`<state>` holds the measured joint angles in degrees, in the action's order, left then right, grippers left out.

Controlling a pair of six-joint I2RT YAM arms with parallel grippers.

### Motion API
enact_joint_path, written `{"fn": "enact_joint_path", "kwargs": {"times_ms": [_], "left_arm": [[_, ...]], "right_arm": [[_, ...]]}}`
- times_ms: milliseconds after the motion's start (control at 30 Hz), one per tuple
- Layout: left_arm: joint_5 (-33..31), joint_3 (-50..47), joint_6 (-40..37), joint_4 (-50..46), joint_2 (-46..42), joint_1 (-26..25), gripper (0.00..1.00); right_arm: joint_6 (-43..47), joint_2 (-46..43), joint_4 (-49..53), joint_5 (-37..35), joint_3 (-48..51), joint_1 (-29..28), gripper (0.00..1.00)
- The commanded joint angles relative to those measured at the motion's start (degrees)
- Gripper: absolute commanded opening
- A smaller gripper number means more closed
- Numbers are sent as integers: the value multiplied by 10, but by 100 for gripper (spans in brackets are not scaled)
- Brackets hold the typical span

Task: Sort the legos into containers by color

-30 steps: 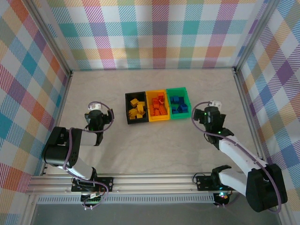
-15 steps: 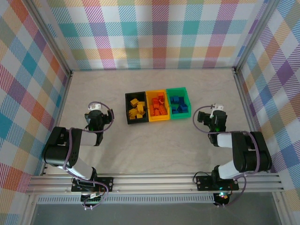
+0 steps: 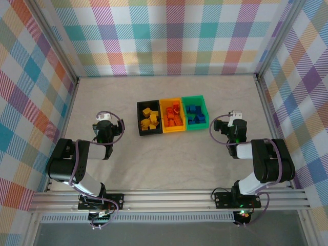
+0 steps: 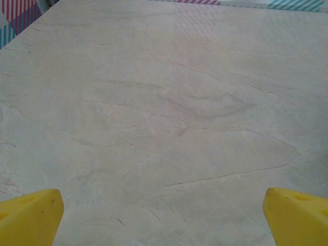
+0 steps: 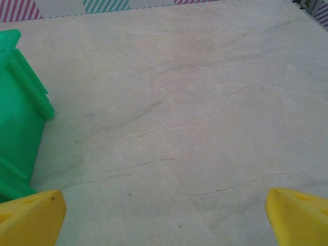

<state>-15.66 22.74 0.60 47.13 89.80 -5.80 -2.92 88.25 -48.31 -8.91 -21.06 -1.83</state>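
Note:
Three bins stand in a row mid-table: a black bin [image 3: 139, 119] holding yellow legos [image 3: 148, 121], an orange bin [image 3: 171, 102] holding orange legos [image 3: 172, 117], and a green bin [image 3: 195, 99] holding blue legos [image 3: 193, 114]. My left gripper [image 3: 104, 121] rests left of the black bin, and in the left wrist view it [image 4: 164, 220] is open over bare tabletop. My right gripper [image 3: 236, 119] rests right of the green bin; in the right wrist view it [image 5: 164, 218] is open and empty, with the green bin's corner [image 5: 20, 118] at the left edge.
The marble-look table [image 3: 169, 159] is ringed by plaid walls and a metal frame [image 3: 169, 197] along the near edge. Both arms sit folded low near their bases.
The right arm has folded back toward its base, its gripper shifting slightly right, away from the green bin. The left arm has not moved.

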Motion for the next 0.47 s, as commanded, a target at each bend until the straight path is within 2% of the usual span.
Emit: {"fn": "enact_joint_path", "kwargs": {"times_ms": [0, 433], "left_arm": [[-5, -5, 3, 24, -3, 4, 100], [-5, -5, 2, 24, -3, 4, 100]], "right_arm": [[2, -4, -32, 3, -4, -1, 100], [2, -5, -36, -1, -1, 0, 100]]}}
